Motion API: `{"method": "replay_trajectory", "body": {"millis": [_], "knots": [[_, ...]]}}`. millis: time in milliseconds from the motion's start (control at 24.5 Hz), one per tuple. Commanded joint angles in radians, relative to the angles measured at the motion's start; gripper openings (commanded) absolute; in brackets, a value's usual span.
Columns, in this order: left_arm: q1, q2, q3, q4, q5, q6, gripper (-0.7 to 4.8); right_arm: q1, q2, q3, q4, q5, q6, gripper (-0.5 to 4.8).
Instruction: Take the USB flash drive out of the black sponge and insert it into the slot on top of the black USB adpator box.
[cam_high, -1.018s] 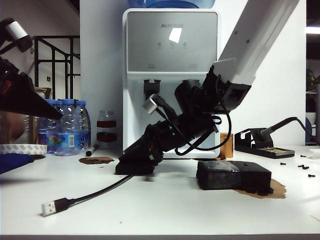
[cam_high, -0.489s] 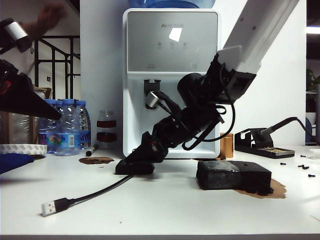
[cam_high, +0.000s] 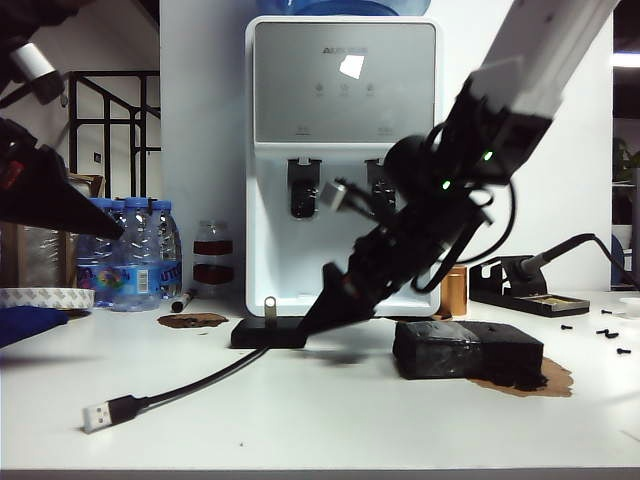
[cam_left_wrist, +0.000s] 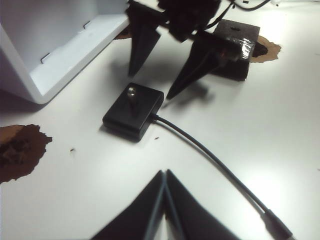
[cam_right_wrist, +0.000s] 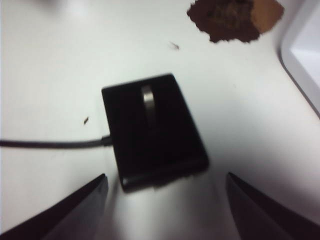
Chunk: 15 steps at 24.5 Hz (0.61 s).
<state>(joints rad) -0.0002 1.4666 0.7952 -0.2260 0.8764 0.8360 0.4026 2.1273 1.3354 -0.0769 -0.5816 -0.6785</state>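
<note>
Task looks essentially done — the USB flash drive (cam_high: 269, 303) stands upright in the black USB adpator box (cam_high: 268, 334) on the desk (cam_high: 330, 420), clear of the black sponge (cam_high: 467, 351); right claw (cam_right_wrist: 165, 197) spread wide above it, empty, left claw (cam_left_wrist: 164, 200) pressed together, idle nearby.

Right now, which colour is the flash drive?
Silver-grey flash drive, clearest in the right wrist view.
</note>
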Motion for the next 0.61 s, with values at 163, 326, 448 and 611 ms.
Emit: {"method": "replay_trajectory", "body": {"millis": [163,326,448,611], "knots": [[0.002,-0.001,0.002,0.057,-0.002,-0.009,-0.04,-0.023,-0.168,-0.053,0.067,-0.005,0.027,3.71],[0.002,-0.002,0.002,0.118,-0.031,-0.045,-0.04,-0.032,-0.258,-0.086,0.067,0.032,0.059,2.96],[0.002,-0.002,0.002,0.206,-0.079,-0.142,-0.04,-0.041,-0.348,-0.157,0.096,0.062,0.069,1.83],[0.003,-0.002,0.002,0.320,-0.180,-0.295,-0.04,-0.054,-0.491,-0.305,0.235,0.133,0.151,-0.04]]}}
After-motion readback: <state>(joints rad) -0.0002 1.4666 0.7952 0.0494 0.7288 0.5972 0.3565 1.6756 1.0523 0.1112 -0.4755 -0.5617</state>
